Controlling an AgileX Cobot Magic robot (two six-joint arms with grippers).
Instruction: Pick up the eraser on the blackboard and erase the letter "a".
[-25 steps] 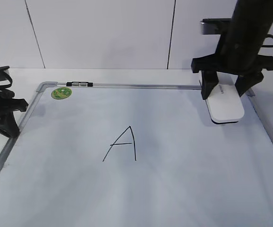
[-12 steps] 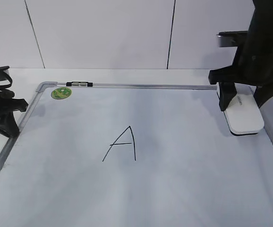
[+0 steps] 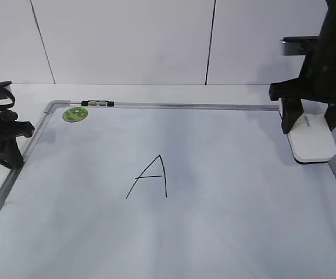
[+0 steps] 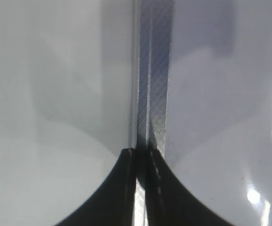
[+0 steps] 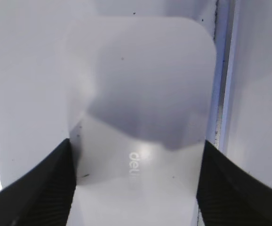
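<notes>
The white eraser (image 3: 312,142) sits at the blackboard's (image 3: 226,192) far right edge, between the black fingers of my right gripper (image 3: 310,125). In the right wrist view the eraser (image 5: 140,94) fills the middle, and the right gripper (image 5: 136,188) is shut on its two long sides. No lowercase letter "a" shows on the board. Only a tall capital "A" (image 3: 150,177) is drawn near the middle. My left gripper (image 3: 11,145) rests at the board's left edge. Seen from the left wrist, the left gripper (image 4: 142,153) is shut over the grey frame (image 4: 157,70), holding nothing.
A round green sticker (image 3: 75,114) marks the board's far left corner. A small black-and-white clip (image 3: 98,103) sits on the top frame beside it. The right frame rail (image 5: 223,94) runs right next to the eraser. A white panelled wall stands behind the table.
My right gripper has carried the eraser to the right, from inside the board's upper right area to its right edge. The left arm has not moved.
</notes>
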